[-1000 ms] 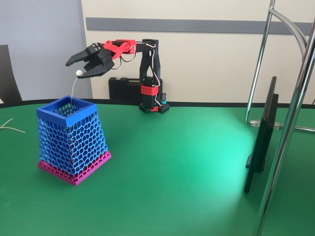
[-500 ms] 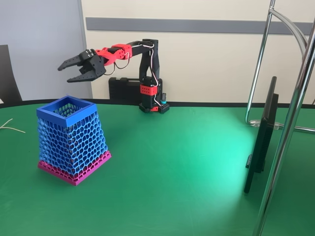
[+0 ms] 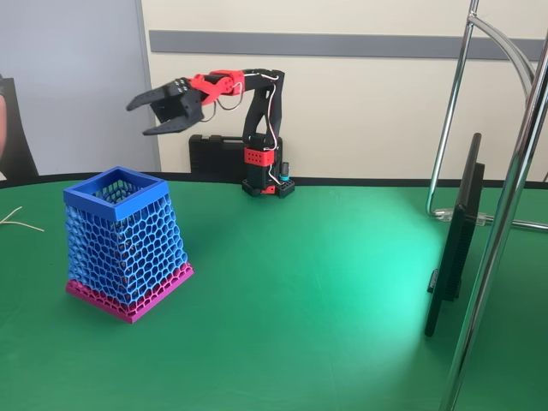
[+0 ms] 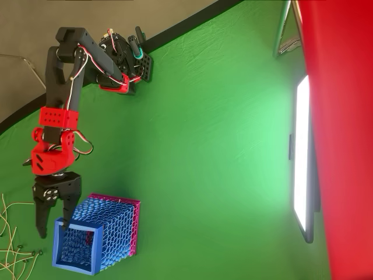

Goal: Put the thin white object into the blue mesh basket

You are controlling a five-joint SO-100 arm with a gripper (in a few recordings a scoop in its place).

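Note:
The blue mesh basket (image 3: pixel 125 238) stands on its pink base at the left of the green table, also seen from above (image 4: pixel 111 230). My black and red gripper (image 3: pixel 139 120) hangs open in the air above and behind the basket, with nothing between its fingers. In the overhead view the gripper (image 4: pixel 54 229) points over the basket's open rim (image 4: pixel 57 248). The thin white object is hidden from view; the wrist view shows only part of the basket's inside.
Several loose pale strands (image 4: pixel 8 248) lie on the table left of the basket, one also at the left edge (image 3: pixel 19 223). A dark monitor (image 3: pixel 454 240) and chrome stand poles (image 3: pixel 505 214) stand at the right. A black case (image 3: pixel 214 156) sits behind the arm's base.
A second ago the thin white object dangled from the gripper into the basket's mouth. It has since left the fingers, and the open gripper has drawn back to the right.

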